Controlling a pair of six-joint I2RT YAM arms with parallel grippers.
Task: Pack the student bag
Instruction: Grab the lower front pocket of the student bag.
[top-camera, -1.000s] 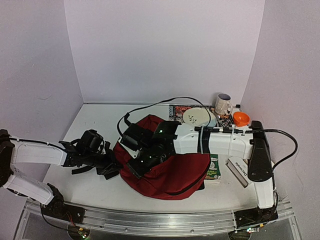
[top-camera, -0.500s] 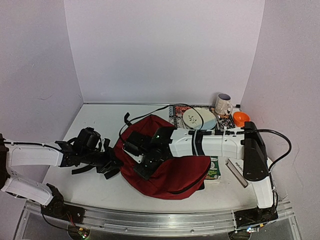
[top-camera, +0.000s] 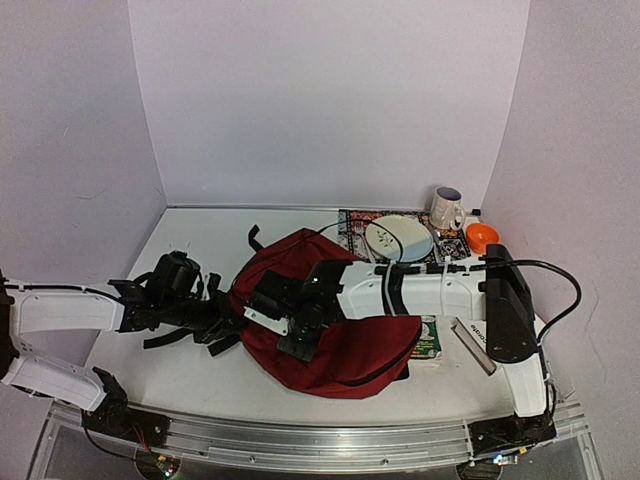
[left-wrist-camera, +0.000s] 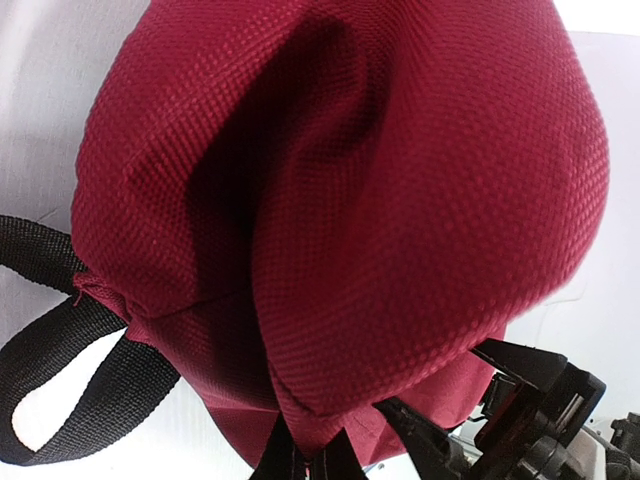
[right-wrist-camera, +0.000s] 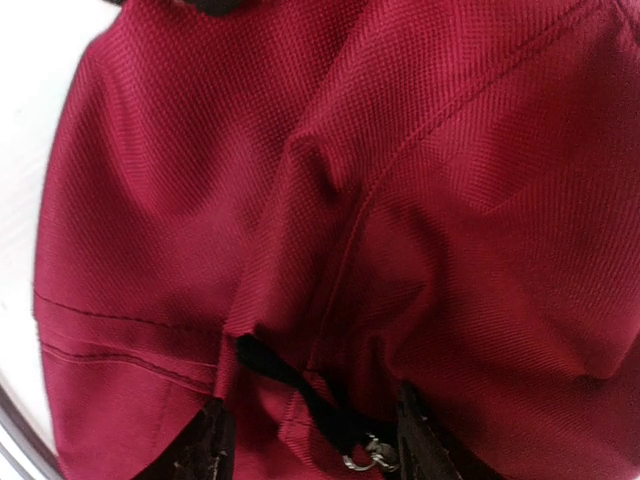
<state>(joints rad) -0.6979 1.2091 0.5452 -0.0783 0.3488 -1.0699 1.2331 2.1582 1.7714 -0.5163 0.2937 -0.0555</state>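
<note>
The student bag (top-camera: 360, 345), dark red with black straps, lies in a heap in the middle of the table. My left gripper (top-camera: 228, 326) is at its left edge. In the left wrist view this gripper (left-wrist-camera: 310, 466) is shut on a fold of the bag's red fabric (left-wrist-camera: 400, 200), and a black strap (left-wrist-camera: 60, 350) loops at the left. My right gripper (top-camera: 292, 335) rests on top of the bag. In the right wrist view it (right-wrist-camera: 312, 447) stands open, its fingers (right-wrist-camera: 205, 445) apart on the fabric, with a black zip pull (right-wrist-camera: 300, 390) between them.
At the back right are a printed placemat (top-camera: 352, 222) under a white plate (top-camera: 398, 236), a mug (top-camera: 446, 208) and an orange bowl (top-camera: 482, 237). A green book (top-camera: 428, 336) and a white box (top-camera: 476, 342) lie just right of the bag.
My right gripper has shifted a little on the top of the bag. The left gripper is still at the bag's edge.
</note>
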